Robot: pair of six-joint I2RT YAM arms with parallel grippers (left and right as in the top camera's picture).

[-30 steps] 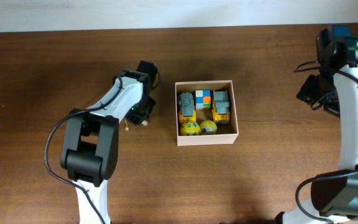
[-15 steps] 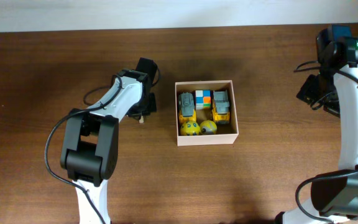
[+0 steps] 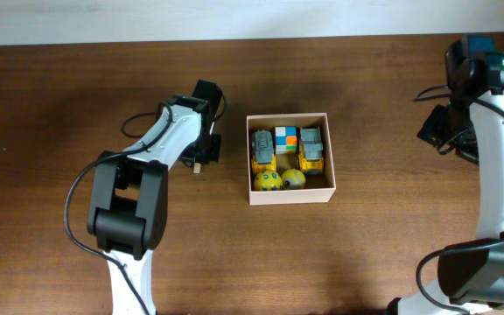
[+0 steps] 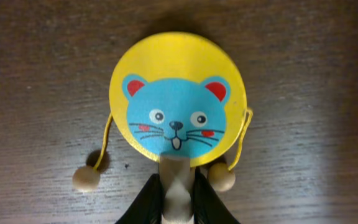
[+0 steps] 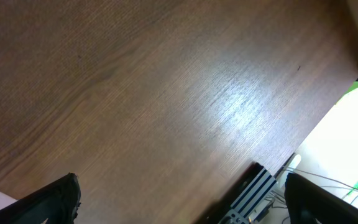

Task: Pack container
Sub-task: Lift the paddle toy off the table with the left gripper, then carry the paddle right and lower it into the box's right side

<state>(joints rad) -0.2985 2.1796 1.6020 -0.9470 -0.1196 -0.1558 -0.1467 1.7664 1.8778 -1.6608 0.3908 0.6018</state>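
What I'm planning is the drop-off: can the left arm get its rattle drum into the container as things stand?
Probably yes. The left claw, shut on the handle of the rattle drum, sits close beside the lidless container, with only bare table between. Free room inside looks tight, though.

The handle of a round yellow wooden rattle drum (image 4: 178, 99) sits between the left claw's (image 4: 178, 199) fingers, its disc straight ahead of the fingertips, above the dark wooden table (image 4: 30, 74). A wooden bead (image 4: 86, 179) hangs on either side of the claw. A white square cardboard box (image 3: 291, 198) stands near the claw, apart from it. Inside, a multicoloured cube (image 3: 286, 138) sits between two grey-and-yellow toy trucks (image 3: 262, 147), with two yellow balls (image 3: 267, 180) beside them.
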